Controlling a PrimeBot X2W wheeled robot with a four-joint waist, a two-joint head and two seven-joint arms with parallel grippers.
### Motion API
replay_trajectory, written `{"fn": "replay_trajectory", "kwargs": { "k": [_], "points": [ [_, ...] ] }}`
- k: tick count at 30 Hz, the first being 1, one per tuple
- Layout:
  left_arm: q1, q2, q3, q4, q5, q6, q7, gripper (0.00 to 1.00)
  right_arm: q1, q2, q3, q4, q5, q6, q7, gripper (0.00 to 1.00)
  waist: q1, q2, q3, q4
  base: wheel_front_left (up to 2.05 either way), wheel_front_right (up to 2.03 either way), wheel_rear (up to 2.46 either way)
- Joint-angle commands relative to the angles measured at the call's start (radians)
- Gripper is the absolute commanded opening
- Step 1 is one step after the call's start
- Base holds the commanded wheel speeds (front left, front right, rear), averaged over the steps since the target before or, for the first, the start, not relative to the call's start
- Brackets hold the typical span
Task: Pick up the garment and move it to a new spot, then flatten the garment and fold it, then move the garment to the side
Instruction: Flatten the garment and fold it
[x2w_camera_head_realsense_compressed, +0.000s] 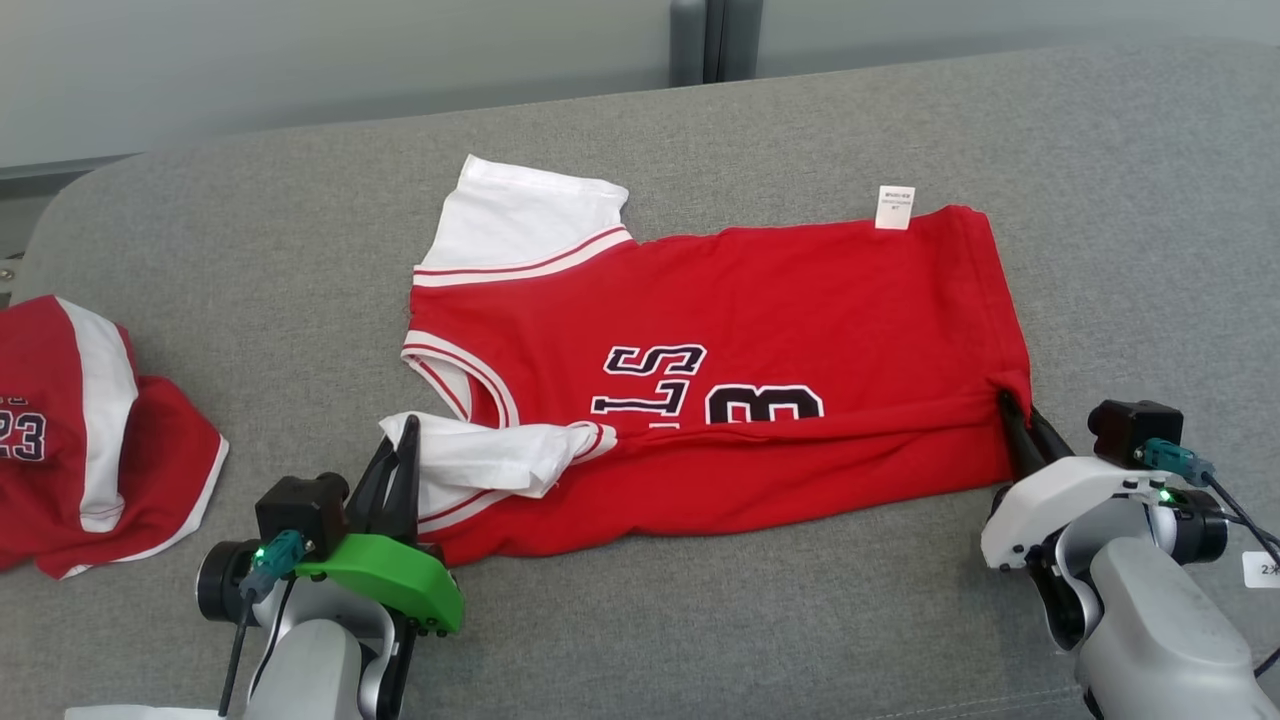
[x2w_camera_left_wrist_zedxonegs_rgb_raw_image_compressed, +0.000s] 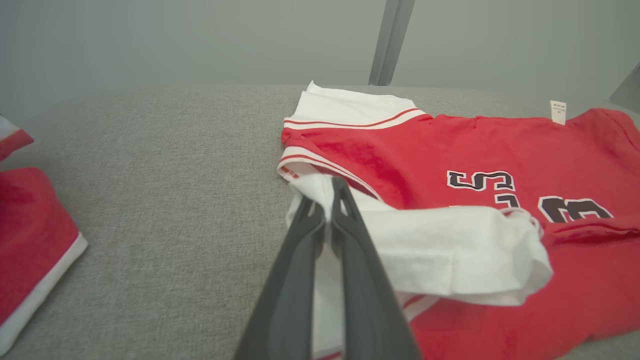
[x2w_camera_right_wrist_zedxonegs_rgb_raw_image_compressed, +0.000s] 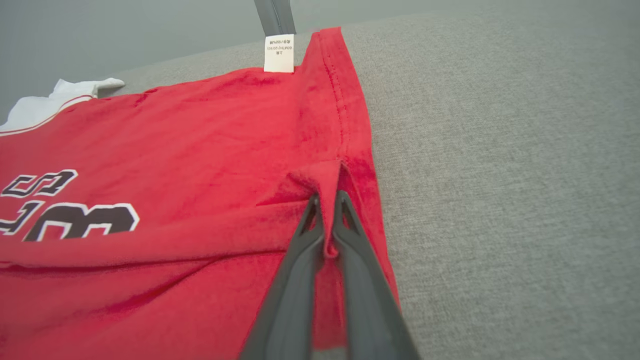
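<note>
**A:** Where's the jersey (x2w_camera_head_realsense_compressed: 760, 310)?

**B:** Spread on the gray cushion (x2w_camera_head_realsense_compressed: 700, 620). It's red, with the neck end toward the robot's left and the hem toward its right. The near edge is folded over and covers the lower part of the black lettering.

**A:** Left fingers (x2w_camera_left_wrist_zedxonegs_rgb_raw_image_compressed: 300, 250)?

**B:** Closed on the near white sleeve (x2w_camera_left_wrist_zedxonegs_rgb_raw_image_compressed: 450, 250), pinching its edge at the tips. The sleeve is raised there and drapes over the red cloth.

**A:** And the right fingers (x2w_camera_right_wrist_zedxonegs_rgb_raw_image_compressed: 295, 280)?

**B:** Closed too, clamped on a small pinch of red cloth at the near hem corner, which stands up in a little peak.

**A:** Anything else there?

**B:** A white tag (x2w_camera_head_realsense_compressed: 895, 207) sticks out from the jersey's far edge near the hem. A second red-and-white garment (x2w_camera_head_realsense_compressed: 90, 440) lies crumpled at the cushion's left end, well apart from the jersey.
</note>
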Motion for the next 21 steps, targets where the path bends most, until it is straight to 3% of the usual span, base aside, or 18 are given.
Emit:
{"fn": "replay_trajectory", "kwargs": {
  "k": [1, 2, 3, 4, 5, 6, 21],
  "points": [
    [-0.019, 0.001, 0.0, -0.005, -0.001, 0.002, 0.0, 0.0, -0.018, -0.003, -0.007, -0.008, -0.009, -0.002, 0.0, 0.22, 0.0, 0.0, 0.004, 0.003, 0.0, 0.0, 0.0],
    [-0.02, 0.001, -0.001, -0.004, -0.003, 0.002, 0.0, 0.0, -0.021, -0.002, -0.015, -0.014, -0.012, -0.002, 0.0, 0.47, 0.0, 0.0, 0.005, 0.004, 0.0, 0.0, 0.0],
    [-0.019, 0.001, -0.007, 0.003, -0.016, 0.002, 0.0, 0.0, -0.021, -0.001, -0.023, -0.019, -0.016, -0.002, 0.0, 1.0, 0.0, 0.0, 0.006, 0.005, 0.0, 0.0, 0.0],
    [-0.021, 0.001, -0.015, 0.004, -0.023, 0.002, 0.0, 0.29, -0.021, 0.003, -0.031, -0.027, -0.019, -0.002, 0.0, 1.0, 0.0, 0.0, 0.007, 0.006, 0.0, 0.0, 0.0],
    [-0.025, 0.002, -0.016, 0.003, -0.019, 0.002, 0.0, 0.71, -0.02, 0.008, -0.035, -0.033, -0.022, -0.002, 0.0, 1.0, 0.0, 0.0, 0.008, 0.007, 0.0, 0.0, 0.0],
    [-0.026, 0.002, -0.013, 0.003, -0.028, 0.002, 0.0, 1.0, -0.018, 0.01, -0.039, -0.04, -0.026, -0.002, 0.0, 1.0, 0.0, 0.0, 0.008, 0.008, 0.0, 0.0, 0.0],
    [0.099, 0.001, 0.03, -0.09, -0.007, 0.023, 0.0, 1.0, 0.129, 0.008, -0.112, -0.119, -0.063, -0.002, 0.0, 1.0, 0.0, 0.0, -0.02, 0.011, 0.0, 0.0, 0.0]
  ]
}}
